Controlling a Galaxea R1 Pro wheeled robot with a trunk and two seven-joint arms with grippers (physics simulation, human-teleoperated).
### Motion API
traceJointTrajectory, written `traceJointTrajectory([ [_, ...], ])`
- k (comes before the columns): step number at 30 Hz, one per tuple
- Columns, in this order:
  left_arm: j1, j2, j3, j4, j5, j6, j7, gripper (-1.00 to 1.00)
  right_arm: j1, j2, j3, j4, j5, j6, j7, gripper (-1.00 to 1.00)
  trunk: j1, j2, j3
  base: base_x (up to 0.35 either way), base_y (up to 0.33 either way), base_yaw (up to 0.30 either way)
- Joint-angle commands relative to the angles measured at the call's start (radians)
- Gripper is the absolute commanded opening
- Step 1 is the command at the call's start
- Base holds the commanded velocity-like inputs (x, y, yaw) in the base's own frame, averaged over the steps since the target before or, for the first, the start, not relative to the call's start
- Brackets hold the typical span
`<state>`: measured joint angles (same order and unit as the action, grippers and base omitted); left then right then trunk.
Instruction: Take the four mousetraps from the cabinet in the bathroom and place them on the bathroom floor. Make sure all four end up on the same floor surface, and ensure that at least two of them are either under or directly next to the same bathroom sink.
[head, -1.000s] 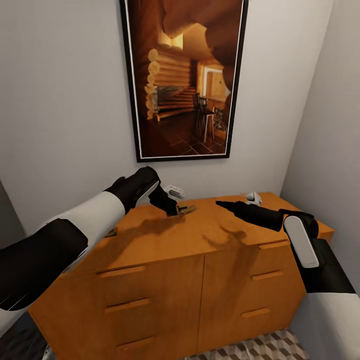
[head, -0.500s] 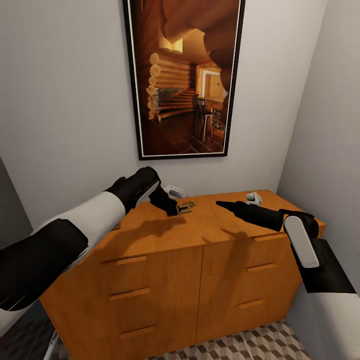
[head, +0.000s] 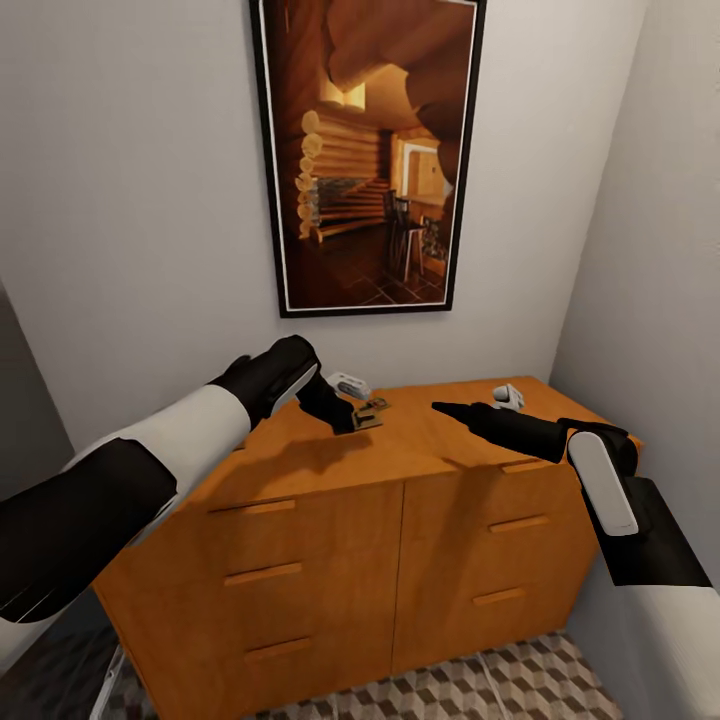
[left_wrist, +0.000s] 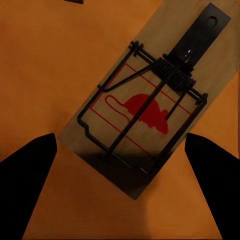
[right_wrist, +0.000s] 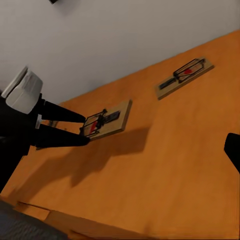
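Observation:
A mousetrap (left_wrist: 145, 110), a small wooden board with black wire and a red mouse print, is held a little above the top of the orange-brown cabinet (head: 330, 560); its shadow falls on the wood below. My left gripper (head: 352, 418) is shut on one end of it, fingers against its corners. The same mousetrap (right_wrist: 111, 119) shows in the right wrist view. Another mousetrap (right_wrist: 182, 75) lies flat farther back, near the wall. My right gripper (head: 438, 406) hovers over the cabinet top to the right of the held trap, open and holding nothing. The sink is out of view.
A large framed picture (head: 370, 160) hangs on the wall behind the cabinet. A side wall (head: 650, 300) closes in on the right. A strip of cube-patterned bathroom floor (head: 480, 690) shows in front of the cabinet's drawers.
The whole view has shifted: the cabinet sits farther off and more floor shows, so the camera has backed away. Both grippers keep their places in the view, the left still holding the trap.

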<state>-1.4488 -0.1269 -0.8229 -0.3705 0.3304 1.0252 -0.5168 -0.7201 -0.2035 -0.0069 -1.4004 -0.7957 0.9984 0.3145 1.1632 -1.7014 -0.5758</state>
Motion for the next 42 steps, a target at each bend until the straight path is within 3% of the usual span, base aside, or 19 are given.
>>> traceJointTrajectory([
  [1,0.000,0.002,-0.006,0.001,0.005,0.001,-0.002,-1.00,-0.001,0.000,-0.001,0.000,0.009,0.003,0.009,1.00,0.000,-0.001,-0.001,-0.058,0.000,0.000],
  [15,0.011,0.005,-0.001,0.029,0.012,0.000,-0.003,-1.00,-0.001,0.000,-0.001,0.000,0.009,0.003,0.009,1.00,0.000,-0.001,-0.001,-0.011,0.000,0.000],
  [24,0.013,0.004,-0.001,0.035,0.077,-0.002,-0.001,-1.00,-0.001,-0.006,-0.002,0.001,0.010,0.003,0.009,1.00,0.000,-0.001,-0.001,-0.113,0.000,0.000],
  [34,0.012,0.004,0.001,0.031,0.085,-0.002,0.000,-1.00,-0.001,-0.018,-0.005,0.001,0.010,0.003,0.008,1.00,0.000,-0.001,-0.001,-0.283,0.000,0.000],
  [42,0.011,0.004,0.068,0.023,0.084,-0.002,0.001,-1.00,-0.001,-0.040,-0.007,0.001,0.010,0.003,0.009,1.00,0.000,-0.001,-0.001,-0.032,0.000,0.000],
])
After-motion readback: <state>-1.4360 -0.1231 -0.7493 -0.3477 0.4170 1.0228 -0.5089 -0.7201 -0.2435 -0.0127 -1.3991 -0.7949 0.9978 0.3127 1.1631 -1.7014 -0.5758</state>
